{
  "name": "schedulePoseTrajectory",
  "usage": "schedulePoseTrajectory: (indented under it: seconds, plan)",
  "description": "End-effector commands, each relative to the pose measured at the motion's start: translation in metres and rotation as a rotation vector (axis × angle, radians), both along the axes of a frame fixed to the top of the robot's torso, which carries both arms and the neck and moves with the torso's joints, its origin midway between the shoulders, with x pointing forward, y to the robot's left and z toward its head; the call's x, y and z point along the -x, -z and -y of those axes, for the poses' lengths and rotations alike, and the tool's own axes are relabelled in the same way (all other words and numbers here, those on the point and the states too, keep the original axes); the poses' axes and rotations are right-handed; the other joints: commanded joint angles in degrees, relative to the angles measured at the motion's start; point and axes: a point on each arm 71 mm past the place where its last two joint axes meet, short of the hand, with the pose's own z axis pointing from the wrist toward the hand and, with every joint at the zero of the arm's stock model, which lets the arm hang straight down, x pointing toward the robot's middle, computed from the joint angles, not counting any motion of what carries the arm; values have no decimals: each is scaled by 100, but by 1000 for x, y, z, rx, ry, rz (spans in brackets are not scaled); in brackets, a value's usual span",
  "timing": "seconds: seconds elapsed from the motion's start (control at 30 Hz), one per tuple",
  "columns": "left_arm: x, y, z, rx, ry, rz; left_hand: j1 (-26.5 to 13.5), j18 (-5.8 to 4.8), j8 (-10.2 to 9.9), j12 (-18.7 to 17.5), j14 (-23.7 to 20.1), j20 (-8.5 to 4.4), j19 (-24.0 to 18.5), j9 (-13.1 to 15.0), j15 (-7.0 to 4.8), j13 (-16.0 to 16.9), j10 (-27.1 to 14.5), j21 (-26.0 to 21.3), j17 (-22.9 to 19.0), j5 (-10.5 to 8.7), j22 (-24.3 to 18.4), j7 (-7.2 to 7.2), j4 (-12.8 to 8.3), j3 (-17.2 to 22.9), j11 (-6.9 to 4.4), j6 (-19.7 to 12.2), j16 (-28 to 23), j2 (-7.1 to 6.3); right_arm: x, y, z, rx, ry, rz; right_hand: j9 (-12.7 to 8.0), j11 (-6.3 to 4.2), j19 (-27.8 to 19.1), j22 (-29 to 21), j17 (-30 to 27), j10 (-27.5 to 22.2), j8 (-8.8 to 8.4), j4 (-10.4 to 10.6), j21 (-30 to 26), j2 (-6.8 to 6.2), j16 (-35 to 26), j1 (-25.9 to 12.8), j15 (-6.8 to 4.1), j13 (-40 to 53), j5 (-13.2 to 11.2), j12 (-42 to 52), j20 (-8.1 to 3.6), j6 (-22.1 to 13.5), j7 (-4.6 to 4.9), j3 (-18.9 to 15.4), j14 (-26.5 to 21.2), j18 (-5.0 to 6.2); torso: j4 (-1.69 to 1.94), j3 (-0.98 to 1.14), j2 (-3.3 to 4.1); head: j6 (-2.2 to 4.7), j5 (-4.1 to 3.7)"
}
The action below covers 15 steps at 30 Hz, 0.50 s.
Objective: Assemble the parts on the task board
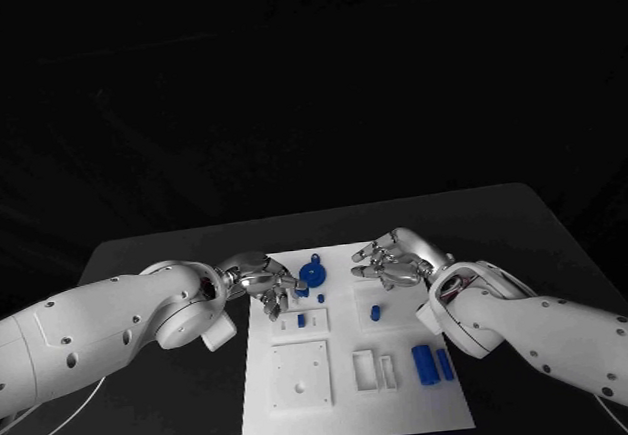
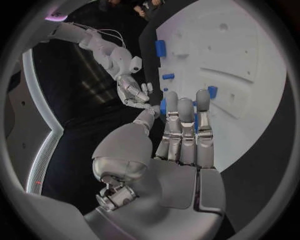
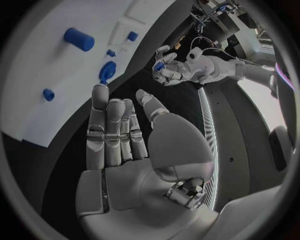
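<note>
Right arm sat lower right with its hand spread over the task board, while the left hand pinched a small blue part mid-frame.

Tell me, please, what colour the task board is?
White, clearest in the head view.

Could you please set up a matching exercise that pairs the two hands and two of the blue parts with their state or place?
Things:
1. left hand
2. right hand
3. round blue part
4. large blue cylinder

States or places:
A. holds nothing, fingers apart
B. lies on the near right part of the task board
C. pinches a small blue part
D. sits at the board's far end, between the hands

Pairs: 1-C, 2-A, 3-D, 4-B
</note>
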Motion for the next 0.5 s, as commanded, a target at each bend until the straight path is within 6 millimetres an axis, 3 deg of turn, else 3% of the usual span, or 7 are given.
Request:
schedulePoseTrajectory:
  seconds: [0.03,0.23,0.43,0.5]
  plan:
    - [-1,-1,-7,-187,-78,99,-6,69,-40,-52,76,-14,72,-18,-18,-13,89,57,4,120,121,-304,-593,654,-7,359,-21,-81,-4,-5,9,-13,28,18,-2,-16,62,3,-5,2,-17,7,-27,-60,-14,-10,-34,-8,27,-31,-19,-10,8,24,-13,72,-1,0,-5,-22,11]
    - [5,-2,-11,-320,-127,154,-34,58,-117,-169,218,-50,123,-43,-53,-39,254,98,27,285,113,-338,-592,677,-42,507,-118,-162,-11,-13,24,-17,67,38,-3,-18,63,13,-4,10,-19,6,-27,-76,-11,-5,-35,-14,55,-33,-19,0,8,44,-10,73,-6,4,-9,-52,59]
    - [11,-4,-12,-443,-155,201,-138,38,-136,-213,349,-101,179,9,-102,-30,416,158,101,717,119,-388,-590,767,-91,647,-140,-295,-17,-21,33,-20,94,53,-2,-19,63,18,-3,12,-18,6,-27,-83,-11,-3,-34,-17,68,-34,-19,7,5,54,-11,74,-2,8,-7,-100,116]
    - [13,-4,-11,-477,-160,210,-186,25,-206,-297,416,-123,194,47,-115,-25,482,201,161,738,114,-388,-576,909,-94,698,-226,-361,-18,-24,35,-23,101,59,-2,-20,64,21,-3,12,-18,6,-26,-87,-10,-2,-34,-18,74,-35,-19,8,5,61,-11,74,-1,12,-3,-126,132]
